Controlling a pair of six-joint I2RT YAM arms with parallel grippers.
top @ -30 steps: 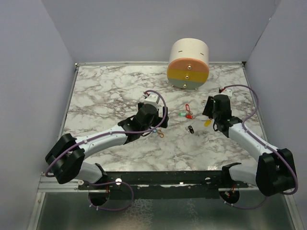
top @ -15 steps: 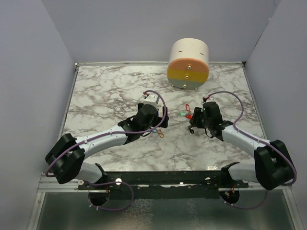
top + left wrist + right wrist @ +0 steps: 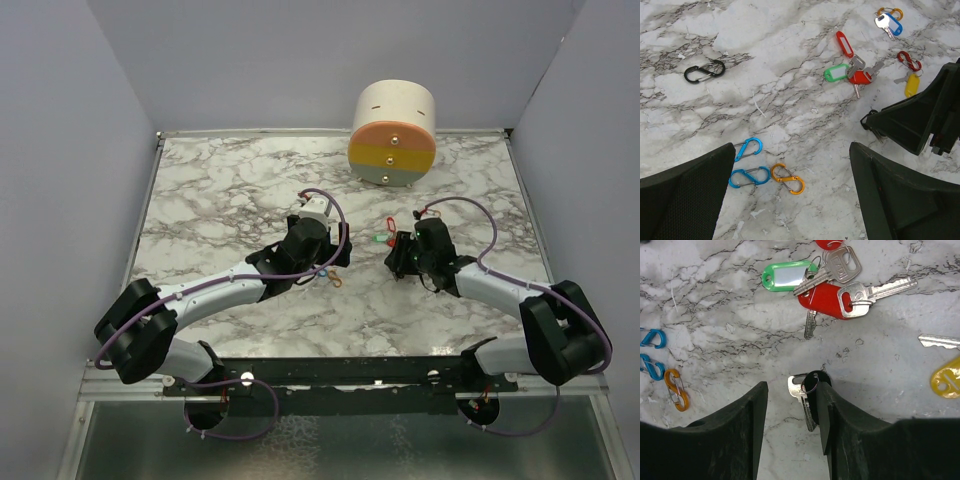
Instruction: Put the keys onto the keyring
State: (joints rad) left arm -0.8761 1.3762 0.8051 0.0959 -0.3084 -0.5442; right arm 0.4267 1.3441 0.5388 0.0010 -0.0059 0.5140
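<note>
Right wrist view shows the right pincer [image 3: 792, 390] close over the marble bench [image 3: 715, 320]. Its jaws stand apart, with the black key [image 3: 812, 382] lying between them, against one finger and clear of the other. A green key [image 3: 785, 277], red key [image 3: 825, 300] and yellow key [image 3: 946, 380] lie beyond. The left pincer [image 3: 792, 150] hangs wide apart above the blue clips [image 3: 747, 176] and an orange clip [image 3: 787, 178].

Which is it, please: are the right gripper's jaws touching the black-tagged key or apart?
Cannot tell. The right wrist view shows the black-tagged key between the right gripper's jaws, its tag meeting one jaw's outline, neither contact nor gap plain.
</note>
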